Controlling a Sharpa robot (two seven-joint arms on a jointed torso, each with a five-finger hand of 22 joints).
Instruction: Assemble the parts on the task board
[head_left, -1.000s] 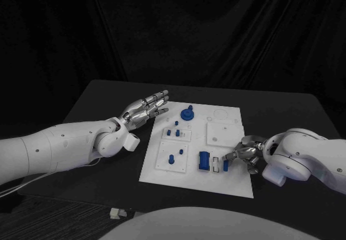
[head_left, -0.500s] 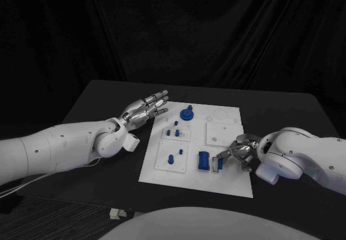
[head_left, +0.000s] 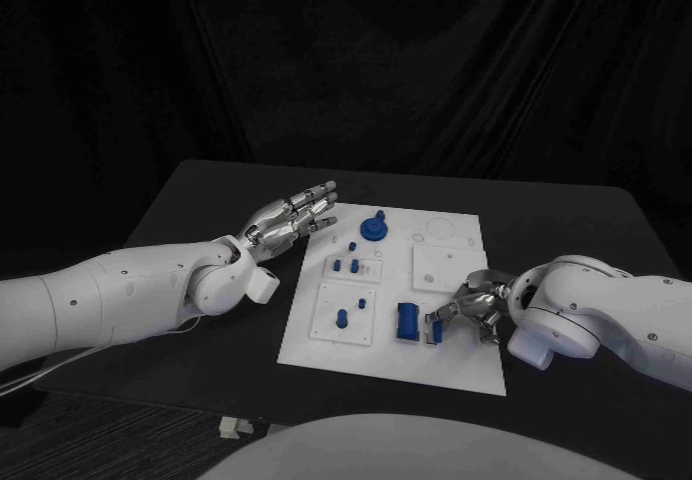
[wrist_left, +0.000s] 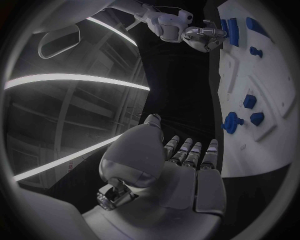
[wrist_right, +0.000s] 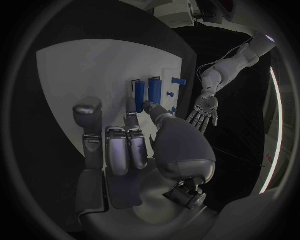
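Note:
The white task board (head_left: 457, 367) lies mid-table, also seen from the right wrist (wrist_right: 87, 65). My right hand (head_left: 477, 308) is over its near right part and pinches a thin blue plate (head_left: 436, 329) between thumb and finger. That plate stands upright right beside a larger blue block (head_left: 408, 322). In the right wrist view the two blue pieces (wrist_right: 146, 89) stand side by side at my fingertips (wrist_right: 150, 106). My left hand (head_left: 290, 217) hovers flat and open by the board's far left corner, holding nothing.
A round blue knob (head_left: 374, 230) stands at the board's far edge. Small blue pegs (head_left: 348, 266) and another peg (head_left: 342, 319) stand in the left panels. A raised white square panel (head_left: 446, 265) sits just beyond my right hand. Black table surrounds the board.
My right hand has shifted left with the thin blue plate, bringing it over the white slot beside the larger blue block. The left hand has stayed still.

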